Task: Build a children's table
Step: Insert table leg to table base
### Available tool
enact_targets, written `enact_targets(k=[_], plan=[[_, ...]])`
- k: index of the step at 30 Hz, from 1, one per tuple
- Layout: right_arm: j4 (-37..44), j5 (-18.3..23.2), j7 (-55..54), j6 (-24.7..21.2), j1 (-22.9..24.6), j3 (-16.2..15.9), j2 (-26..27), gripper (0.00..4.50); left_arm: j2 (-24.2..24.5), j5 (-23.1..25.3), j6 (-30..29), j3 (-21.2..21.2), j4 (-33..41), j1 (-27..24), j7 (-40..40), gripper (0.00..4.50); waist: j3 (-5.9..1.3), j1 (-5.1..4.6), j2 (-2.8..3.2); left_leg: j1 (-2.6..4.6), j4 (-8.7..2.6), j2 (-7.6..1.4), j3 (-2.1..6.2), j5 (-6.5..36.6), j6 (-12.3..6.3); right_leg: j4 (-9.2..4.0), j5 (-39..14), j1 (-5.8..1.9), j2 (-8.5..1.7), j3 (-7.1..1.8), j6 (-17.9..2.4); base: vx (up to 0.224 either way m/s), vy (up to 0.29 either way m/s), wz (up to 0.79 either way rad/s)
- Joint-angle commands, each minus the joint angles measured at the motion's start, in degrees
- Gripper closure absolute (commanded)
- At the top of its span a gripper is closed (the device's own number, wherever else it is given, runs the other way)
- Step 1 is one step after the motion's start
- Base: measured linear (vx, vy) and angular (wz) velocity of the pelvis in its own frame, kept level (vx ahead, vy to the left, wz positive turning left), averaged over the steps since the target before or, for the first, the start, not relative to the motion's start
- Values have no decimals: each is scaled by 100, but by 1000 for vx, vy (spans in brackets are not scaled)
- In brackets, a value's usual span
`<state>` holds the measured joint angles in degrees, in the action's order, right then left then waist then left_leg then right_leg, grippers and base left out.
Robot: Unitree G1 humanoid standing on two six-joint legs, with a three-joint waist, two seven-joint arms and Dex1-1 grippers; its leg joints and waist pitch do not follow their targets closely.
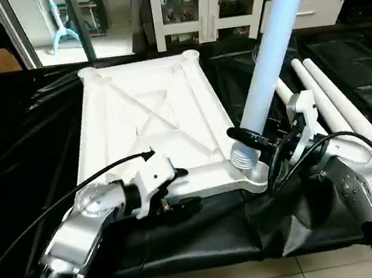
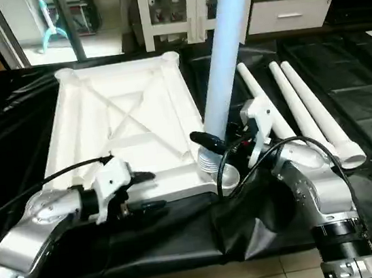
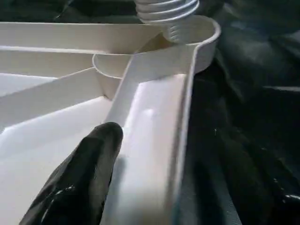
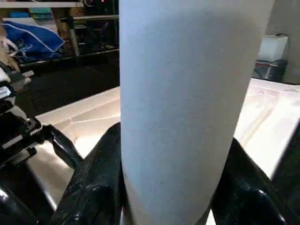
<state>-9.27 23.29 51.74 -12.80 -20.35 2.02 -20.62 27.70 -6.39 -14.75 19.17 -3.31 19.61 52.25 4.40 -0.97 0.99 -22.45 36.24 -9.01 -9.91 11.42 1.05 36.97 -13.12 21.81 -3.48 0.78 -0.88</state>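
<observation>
The white tabletop lies underside up on black cloth, its X ribs showing. One white leg stands nearly upright, and its threaded end sits at the near right corner socket. My right gripper is shut on this leg just above the thread, with black fingers on both sides of the tube. My left gripper is open at the tabletop's near rim, one finger resting on the inner side and the other below the edge.
Three spare legs lie side by side on the cloth to the right of the tabletop. White cabinets stand behind the work. The black cloth ends near the tiled floor in front. A black cable loops over my left forearm.
</observation>
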Motion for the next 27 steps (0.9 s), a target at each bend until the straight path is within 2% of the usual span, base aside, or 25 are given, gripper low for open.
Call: enact_targets(k=[1,3,5,7,8,11,13,17,20,22,23,27], plan=[[38,-43,14,127,-32,108,-71,265,-29,71,40,118,-71,100,76,136,-436,27,-21,99,-455,-351,133,374,-434,-405,297,-219,-419,-196,-1422,0,0,0],[72,-35,-1,131,12,141,-84,265,-83,77,37,152,-108,123,100,166,-434,30,-29,95,-444,-359,123,239,-578,-388,592,-216,-415,-184,-1531,0,0,0],[122,0,-32,137,69,178,-117,265,-138,92,28,226,-142,139,156,176,-420,35,-35,106,-454,-372,116,337,-639,-411,484,-219,-422,-179,-1589,0,0,0],[122,5,-35,150,76,181,-126,265,-137,95,33,249,-149,144,183,179,-410,35,-27,112,-464,-381,117,407,-619,-423,347,-216,-422,-179,-1591,0,0,0],[127,10,-47,170,87,191,-138,265,-140,71,20,283,-131,136,256,210,-397,29,-26,121,-477,-384,115,537,-564,-443,145,-207,-413,-178,-1580,0,0,0],[129,6,-68,197,91,228,-163,265,-117,19,-61,369,-36,128,443,220,-379,24,-25,136,-497,-394,113,744,-449,-472,-174,-195,-416,-188,-1552,0,0,0],[117,-10,-77,213,78,255,-173,265,-93,82,-64,408,-16,150,442,256,-371,21,-17,142,-509,-398,114,812,-399,-482,-272,-184,-411,-188,-1534,0,0,0],[136,-10,-86,222,61,250,-169,265,-102,388,117,453,-238,279,265,273,-362,9,-26,133,-514,-395,117,852,-369,-493,-320,-186,-415,-192,-1499,0,0,0],[152,-9,-84,223,69,225,-151,265,-96,442,152,471,-296,299,256,305,-365,9,-24,130,-516,-392,119,856,-354,-498,-360,-187,-418,-195,-1471,0,0,0],[156,-9,-77,228,79,211,-137,265,-75,489,162,479,-310,290,302,317,-375,11,-18,130,-513,-397,123,766,-376,-480,-194,-189,-415,-191,-1492,0,0,0],[160,-10,-72,226,83,209,-130,265,-44,491,156,497,-310,283,330,341,-378,10,-21,122,-509,-392,120,720,-402,-473,-101,-196,-417,-190,-1514,0,0,0],[165,-10,-64,215,81,217,-124,265,11,518,153,528,-322,278,355,354,-380,12,-20,130,-506,-394,115,655,-475,-471,-7,-195,-419,-188,-1546,0,0,0]])
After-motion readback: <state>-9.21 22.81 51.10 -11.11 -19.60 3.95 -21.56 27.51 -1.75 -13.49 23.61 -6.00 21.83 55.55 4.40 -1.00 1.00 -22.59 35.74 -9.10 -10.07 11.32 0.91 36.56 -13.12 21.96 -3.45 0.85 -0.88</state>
